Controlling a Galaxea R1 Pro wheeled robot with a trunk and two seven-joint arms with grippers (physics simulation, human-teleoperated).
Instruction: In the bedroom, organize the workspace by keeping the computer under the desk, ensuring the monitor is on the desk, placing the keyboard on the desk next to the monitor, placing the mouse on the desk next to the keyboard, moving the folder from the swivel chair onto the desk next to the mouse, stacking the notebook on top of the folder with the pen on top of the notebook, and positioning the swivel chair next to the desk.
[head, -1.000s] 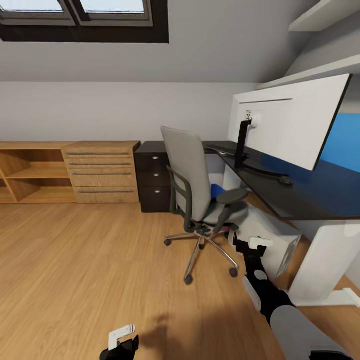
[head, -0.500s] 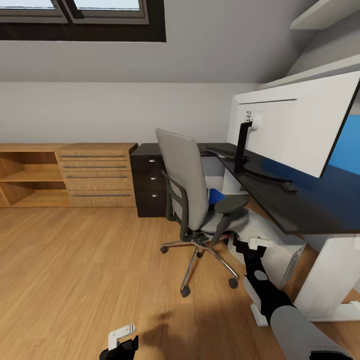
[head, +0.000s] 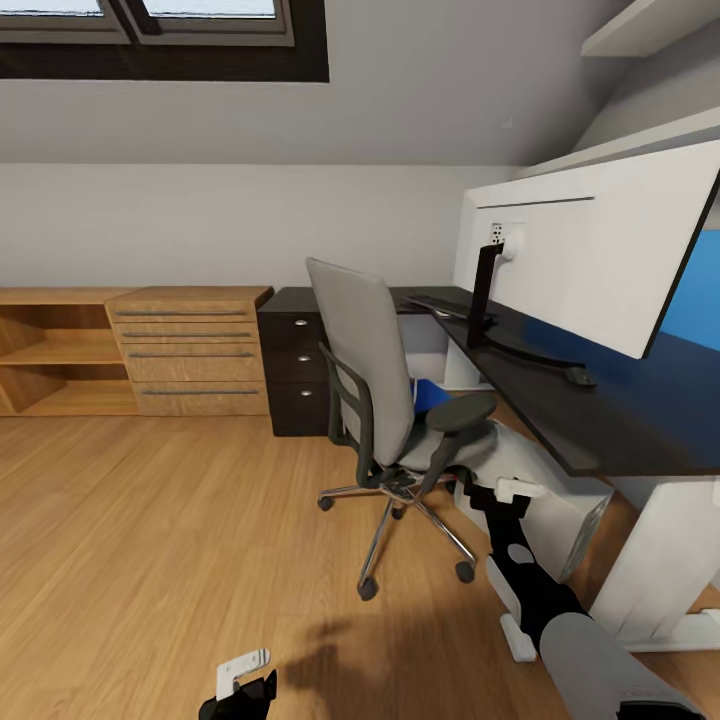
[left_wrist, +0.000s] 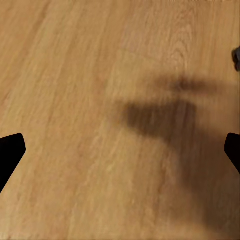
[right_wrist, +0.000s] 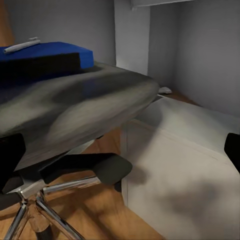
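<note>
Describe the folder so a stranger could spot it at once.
Find the long black desk by the right wall, then the grey swivel chair pulled up to it. On its seat lies the folder: flat, bright blue, with a pale pen on top.

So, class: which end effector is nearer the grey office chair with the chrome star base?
Right. The right end effector sits beside the grey office chair, near its seat; the left end effector hangs farther back above the wooden floor.

Left end effector (head: 243, 672) low, open; right end effector (head: 520, 489) extended forward, open.
</note>
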